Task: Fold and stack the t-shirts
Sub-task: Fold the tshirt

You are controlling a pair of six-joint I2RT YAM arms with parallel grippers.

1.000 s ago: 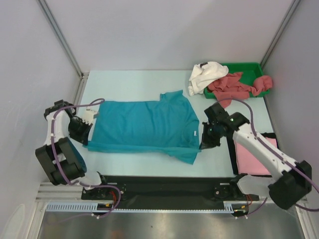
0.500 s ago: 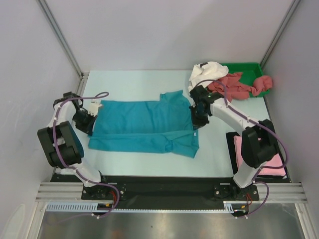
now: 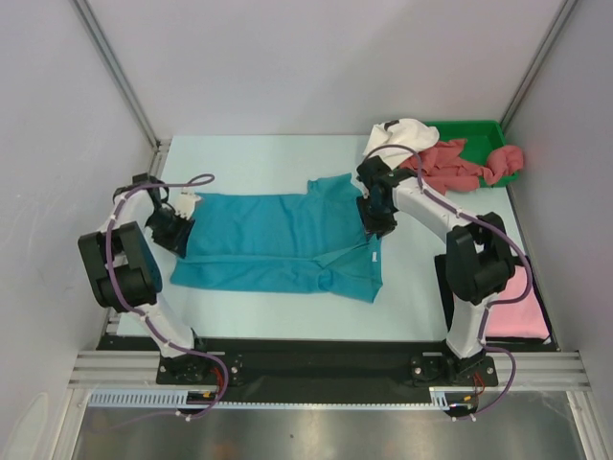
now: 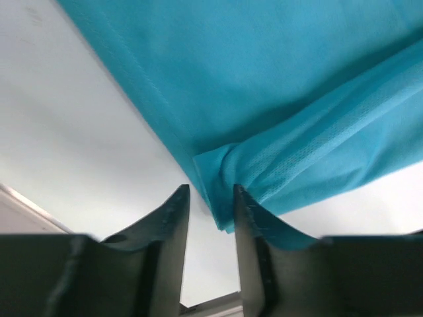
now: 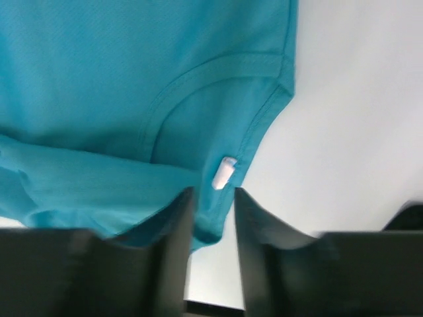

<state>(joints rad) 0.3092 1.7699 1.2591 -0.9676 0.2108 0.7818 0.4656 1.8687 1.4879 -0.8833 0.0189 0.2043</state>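
A teal-blue cloth t-shirt [image 3: 278, 244] lies flat on the pale surface [image 3: 249, 158], its near edge folded over. The left arm's jaws stand slightly spread at its left edge, a folded corner in the gap, unpinched. The right arm's jaws, likewise parted, straddle the collar hem beside a small white tag [image 5: 225, 173]. A crumpled white t-shirt [image 3: 397, 144] and dusty-red t-shirts [image 3: 450, 165] sit at the green plastic tray [image 3: 479, 126]; a light pink t-shirt [image 3: 522, 311] lies near right.
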